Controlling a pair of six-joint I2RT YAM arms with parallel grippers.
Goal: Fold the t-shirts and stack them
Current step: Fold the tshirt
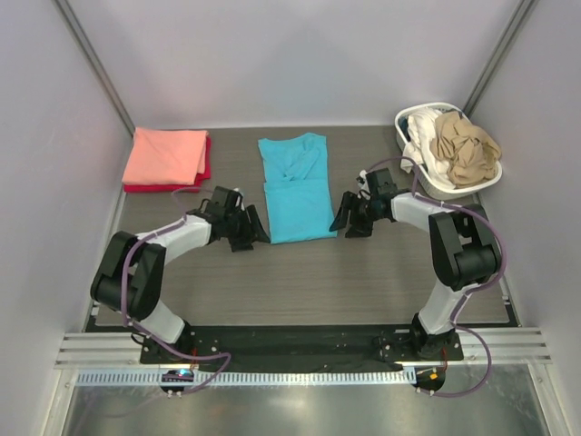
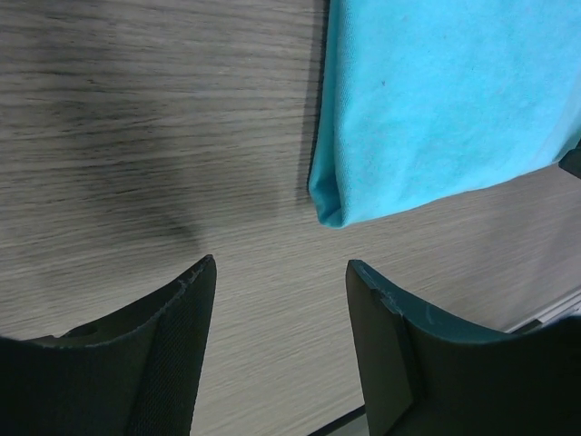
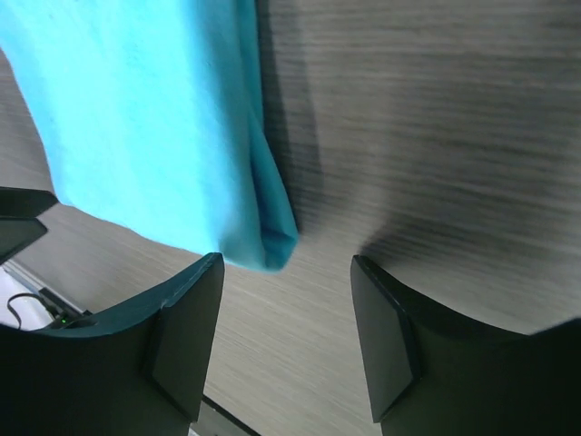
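Observation:
A turquoise t-shirt (image 1: pixel 296 186) lies flat in the middle of the table, its lower half folded up over itself. My left gripper (image 1: pixel 255 227) is open at the shirt's near left corner (image 2: pixel 338 211), with only bare table between its fingers. My right gripper (image 1: pixel 344 215) is open at the near right corner (image 3: pixel 272 238), also holding nothing. A folded salmon-pink t-shirt (image 1: pixel 166 155) rests on a red t-shirt (image 1: pixel 207 164) at the back left. Tan (image 1: pixel 465 147) and white (image 1: pixel 423 127) t-shirts are bundled in the basket.
The white plastic laundry basket (image 1: pixel 448 186) stands at the back right corner. Grey walls close in the table on three sides. A metal rail (image 1: pixel 290 347) runs along the near edge behind the arm bases.

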